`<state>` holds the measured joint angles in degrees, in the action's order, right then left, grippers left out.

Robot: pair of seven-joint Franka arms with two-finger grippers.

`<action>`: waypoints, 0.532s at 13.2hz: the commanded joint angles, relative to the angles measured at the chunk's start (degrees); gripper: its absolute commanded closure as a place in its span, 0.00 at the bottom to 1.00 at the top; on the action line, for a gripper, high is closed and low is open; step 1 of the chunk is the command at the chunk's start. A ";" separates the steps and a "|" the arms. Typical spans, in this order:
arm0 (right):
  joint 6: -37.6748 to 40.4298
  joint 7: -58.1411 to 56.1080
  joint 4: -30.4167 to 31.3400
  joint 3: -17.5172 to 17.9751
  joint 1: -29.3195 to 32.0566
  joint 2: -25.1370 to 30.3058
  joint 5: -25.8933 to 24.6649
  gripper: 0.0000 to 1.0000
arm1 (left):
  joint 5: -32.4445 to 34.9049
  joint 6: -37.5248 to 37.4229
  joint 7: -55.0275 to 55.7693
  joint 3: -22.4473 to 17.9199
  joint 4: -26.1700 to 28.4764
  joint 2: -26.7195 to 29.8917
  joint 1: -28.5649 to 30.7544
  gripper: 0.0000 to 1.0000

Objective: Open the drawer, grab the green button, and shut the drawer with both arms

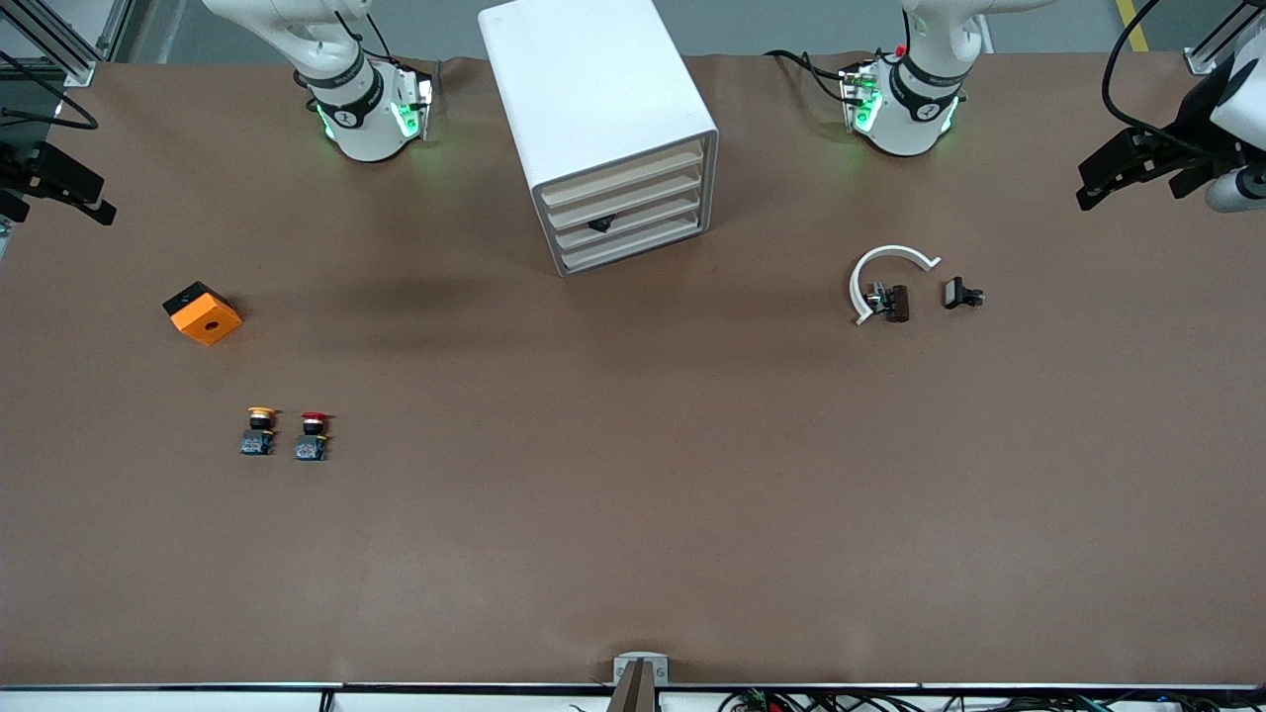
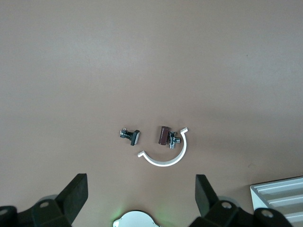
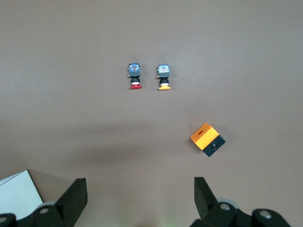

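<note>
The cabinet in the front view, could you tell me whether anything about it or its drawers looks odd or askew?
The cabinet sits turned at an angle to the table edges. All four drawers look shut; the third drawer from the top has a small dark piece on its front, which the others lack. Both grippers, left and right, wait open, well clear.

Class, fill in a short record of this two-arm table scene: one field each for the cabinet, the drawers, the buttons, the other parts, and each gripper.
cabinet: white cabinet, between the two arm bases
drawers: four, all shut; third drawer has a dark handle
buttons: yellow-capped button beside red-capped button, toward the right arm's end; no green one visible
other parts: orange block; white curved clip with a brown part; small black part
left gripper: open, above the clip
right gripper: open, high over the table
</note>
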<state>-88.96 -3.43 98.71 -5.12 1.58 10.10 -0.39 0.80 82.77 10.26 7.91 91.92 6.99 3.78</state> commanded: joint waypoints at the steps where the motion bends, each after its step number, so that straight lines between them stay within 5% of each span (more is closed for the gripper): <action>1: -0.07 0.44 1.48 0.55 0.44 1.68 -0.49 0.00 | 0.25 -1.48 -0.59 0.18 -1.57 -0.48 -0.09 0.00; 7: -0.07 0.44 1.48 0.55 0.44 1.68 -0.49 0.00 | -0.10 -1.39 0.20 0.36 -1.66 -3.11 -0.27 0.00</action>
<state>-88.92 -3.43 98.72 -5.11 1.58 10.10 -0.39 0.80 82.61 10.26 8.12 91.90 6.39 3.63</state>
